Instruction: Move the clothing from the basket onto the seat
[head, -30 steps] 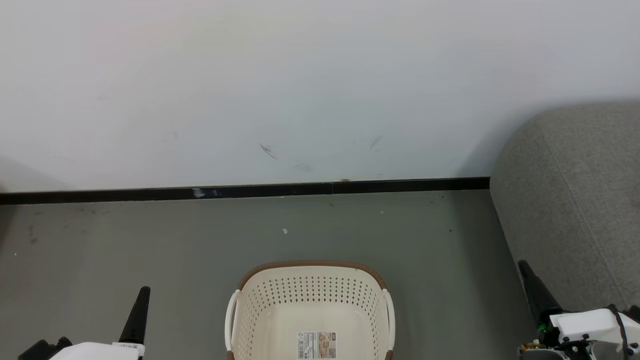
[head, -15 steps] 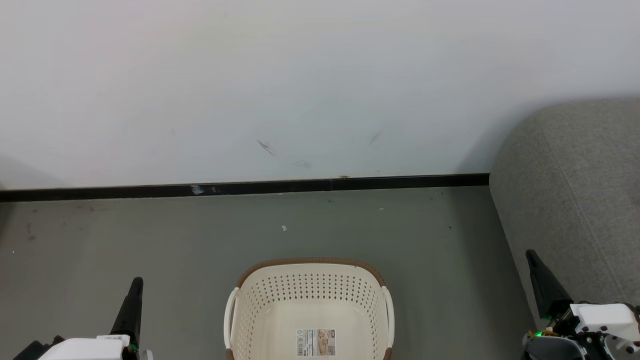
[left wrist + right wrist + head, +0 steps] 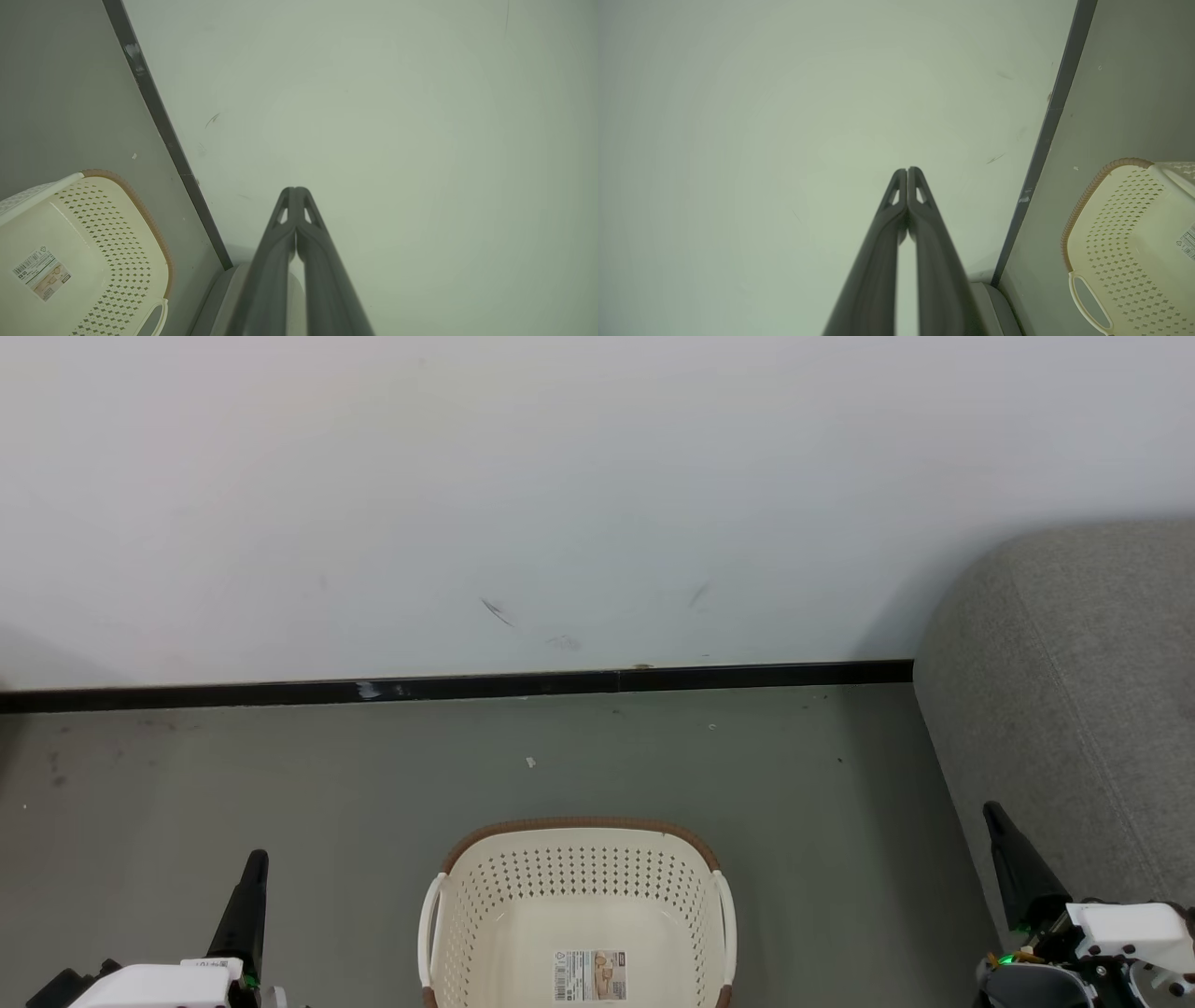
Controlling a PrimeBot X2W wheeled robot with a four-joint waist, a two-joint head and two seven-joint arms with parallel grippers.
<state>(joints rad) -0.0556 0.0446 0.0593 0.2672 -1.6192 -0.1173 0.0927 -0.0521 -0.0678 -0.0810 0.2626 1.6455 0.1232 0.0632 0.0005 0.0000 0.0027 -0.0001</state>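
Seen from the head, the grey floor (image 3: 280, 775) carries a cream basket (image 3: 579, 825) at 6 o'clock, a grey sofa (image 3: 1074, 709) at 3 o'clock, and a tiny white scrap (image 3: 530, 763) at the basket's 12.

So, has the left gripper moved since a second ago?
Yes. The left gripper shifted slightly up the head view and leftward, away from the basket.

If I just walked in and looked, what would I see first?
The cream basket with the brown rim, on the grey floor at the bottom middle of the head view, with a paper label on its bottom. Next, the big grey sofa at the right edge. The left end effector and right end effector point up from the bottom corners, both shut, holding nothing.
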